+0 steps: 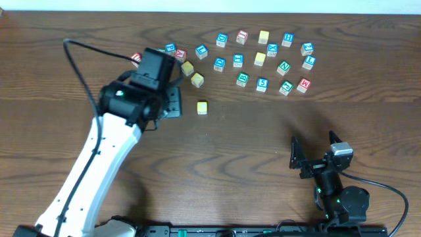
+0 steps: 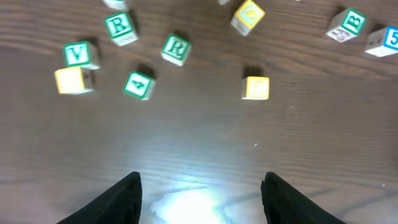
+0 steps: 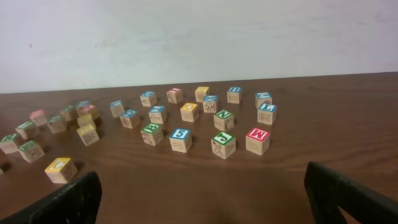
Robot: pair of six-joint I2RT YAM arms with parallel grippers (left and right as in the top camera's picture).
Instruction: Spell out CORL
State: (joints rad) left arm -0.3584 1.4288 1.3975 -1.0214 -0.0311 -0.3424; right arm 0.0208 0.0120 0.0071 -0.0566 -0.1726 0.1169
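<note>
Lettered wooden blocks lie scattered along the far side of the table (image 1: 217,151). In the left wrist view I see two green R blocks (image 2: 119,26) (image 2: 176,48), a green V block (image 2: 78,54), a green 4 block (image 2: 138,85) and three yellow blocks, including a lone one whose letter I cannot read. That yellow block (image 1: 202,107) lies just right of my left gripper (image 1: 175,104), which is partly open and empty high over bare wood (image 2: 202,186). My right gripper (image 1: 314,149) is open and empty near the front right (image 3: 205,186).
The right wrist view shows a blue 5 block (image 3: 180,140), a red M block (image 3: 257,140), a green E block (image 3: 152,134) and a yellow block (image 3: 60,169). A white wall stands behind the table. A black cable (image 1: 75,62) loops left of the left arm.
</note>
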